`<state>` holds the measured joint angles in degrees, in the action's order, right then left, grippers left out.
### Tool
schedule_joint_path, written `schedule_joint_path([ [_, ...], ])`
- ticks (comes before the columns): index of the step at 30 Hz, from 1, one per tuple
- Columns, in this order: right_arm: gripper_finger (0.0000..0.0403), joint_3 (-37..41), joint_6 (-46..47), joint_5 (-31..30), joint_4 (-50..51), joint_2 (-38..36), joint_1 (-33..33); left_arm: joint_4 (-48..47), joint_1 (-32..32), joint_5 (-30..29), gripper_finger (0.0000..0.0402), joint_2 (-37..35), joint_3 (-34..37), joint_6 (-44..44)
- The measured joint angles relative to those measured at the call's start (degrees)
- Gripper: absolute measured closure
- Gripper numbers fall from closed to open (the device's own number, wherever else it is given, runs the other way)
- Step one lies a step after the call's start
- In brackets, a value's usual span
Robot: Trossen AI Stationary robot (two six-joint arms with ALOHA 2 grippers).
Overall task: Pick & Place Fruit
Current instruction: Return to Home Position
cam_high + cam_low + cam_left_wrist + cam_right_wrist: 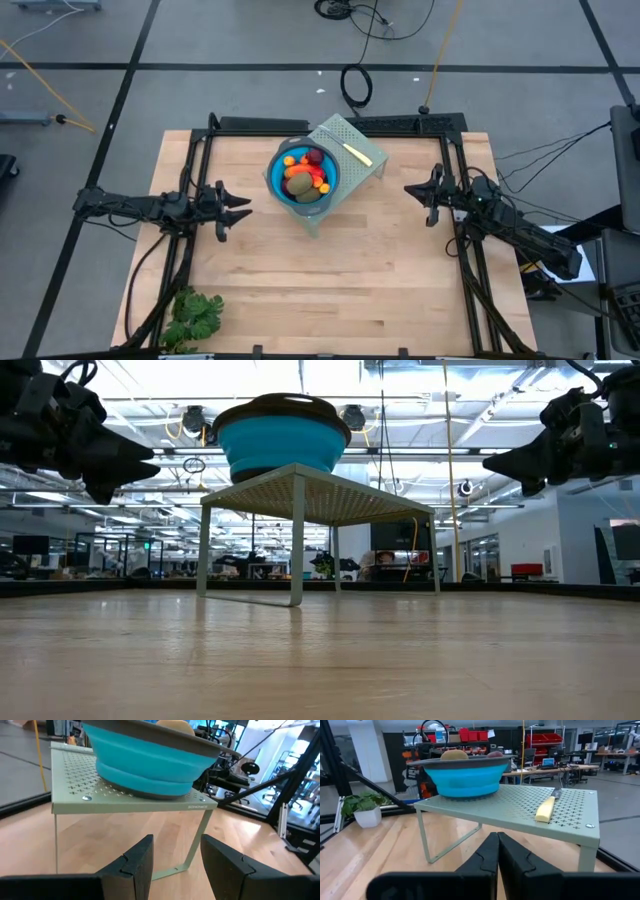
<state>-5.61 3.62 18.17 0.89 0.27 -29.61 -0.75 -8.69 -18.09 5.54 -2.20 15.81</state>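
Fruit [305,178] lies heaped in the blue strainer bowl [272,178], which stands on the pale green perforated shelf [335,130] at the table's [300,290] 12 o'clock. A cream-handled knife [357,153] rests on the shelf at the bowl's 2 o'clock. The left gripper [240,208] hangs at the bowl's 8 o'clock, jaws spread. The right gripper [410,189] hangs at the bowl's 3 o'clock, jaws pressed together.

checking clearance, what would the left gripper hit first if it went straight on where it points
The left gripper likely meets the green shelf first, or the blue bowl on it; height unclear.
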Motion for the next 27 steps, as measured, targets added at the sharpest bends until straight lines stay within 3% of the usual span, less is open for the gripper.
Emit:
schedule_joint_path([
  [9,0.0403,0.1,0.0,-6.2,0.1,0.0,0.0,0.6,0.0,0.0,0.024,0.0,0.0,1.1],
  [27,0.0403,0.1,0.2,-6.1,0.2,0.0,0.0,0.9,0.0,0.0,0.024,0.0,0.1,1.0],
])
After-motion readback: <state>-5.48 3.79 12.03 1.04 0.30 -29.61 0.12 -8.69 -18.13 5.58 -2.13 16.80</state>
